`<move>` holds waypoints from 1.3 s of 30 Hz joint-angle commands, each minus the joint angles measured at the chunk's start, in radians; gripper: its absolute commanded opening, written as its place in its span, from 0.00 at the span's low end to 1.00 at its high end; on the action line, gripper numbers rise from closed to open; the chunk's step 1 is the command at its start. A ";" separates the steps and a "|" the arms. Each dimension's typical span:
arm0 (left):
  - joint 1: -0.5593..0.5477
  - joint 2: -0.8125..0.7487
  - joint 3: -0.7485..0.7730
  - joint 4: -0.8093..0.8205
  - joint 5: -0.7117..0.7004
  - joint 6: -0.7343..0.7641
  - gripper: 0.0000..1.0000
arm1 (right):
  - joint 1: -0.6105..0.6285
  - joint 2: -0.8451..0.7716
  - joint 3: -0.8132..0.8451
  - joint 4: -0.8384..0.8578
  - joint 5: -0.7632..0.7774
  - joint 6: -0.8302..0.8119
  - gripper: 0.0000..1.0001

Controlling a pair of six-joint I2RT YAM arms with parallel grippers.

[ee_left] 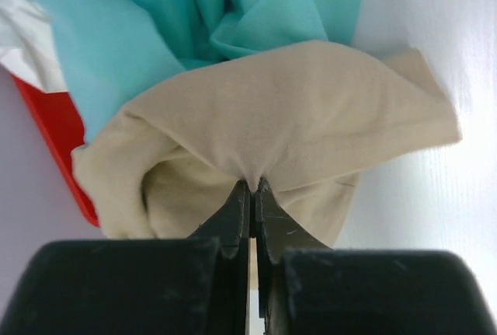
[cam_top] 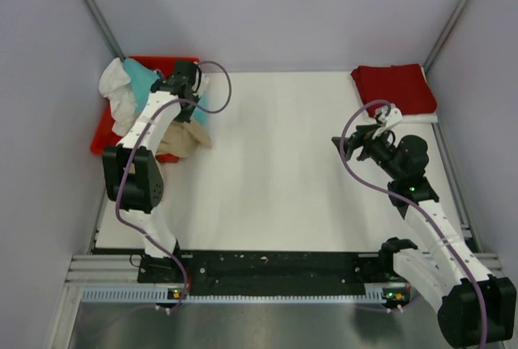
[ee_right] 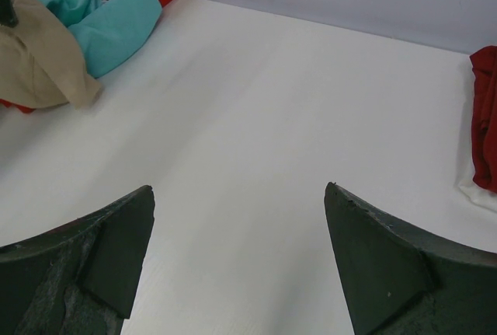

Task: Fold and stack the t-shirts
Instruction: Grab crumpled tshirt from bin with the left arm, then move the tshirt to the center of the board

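Note:
My left gripper [ee_left: 254,183] is shut on a pinch of the tan-beige t-shirt [ee_left: 295,109], at the left of the table beside the tray; in the top view the gripper [cam_top: 184,83] is over the pile. The tan shirt [cam_top: 188,140] spills from the tray onto the table. A crumpled teal t-shirt [ee_left: 194,8] lies just behind it, with a white t-shirt [cam_top: 117,90] at the far left. A folded dark red t-shirt [cam_top: 395,86] lies at the back right corner. My right gripper [cam_top: 346,145] is open and empty above bare table, shown in its wrist view [ee_right: 238,189].
A bright red plastic tray [cam_top: 105,134] holds the shirt pile at the back left, hard against the left wall. A white layer [ee_right: 474,191] shows under the dark red shirt. Grey walls close in the left, back and right sides.

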 commanded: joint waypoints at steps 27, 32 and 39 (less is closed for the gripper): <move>-1.025 -0.077 0.375 -0.169 0.590 0.160 0.63 | -0.193 -0.018 0.182 -0.283 0.188 0.234 0.91; -1.024 -0.089 0.312 -0.221 0.587 0.169 0.78 | -0.193 0.045 0.235 -0.358 0.072 0.190 0.88; -0.782 -0.252 0.145 -0.158 0.324 0.067 0.78 | -0.035 0.180 0.249 -0.427 0.035 0.126 0.80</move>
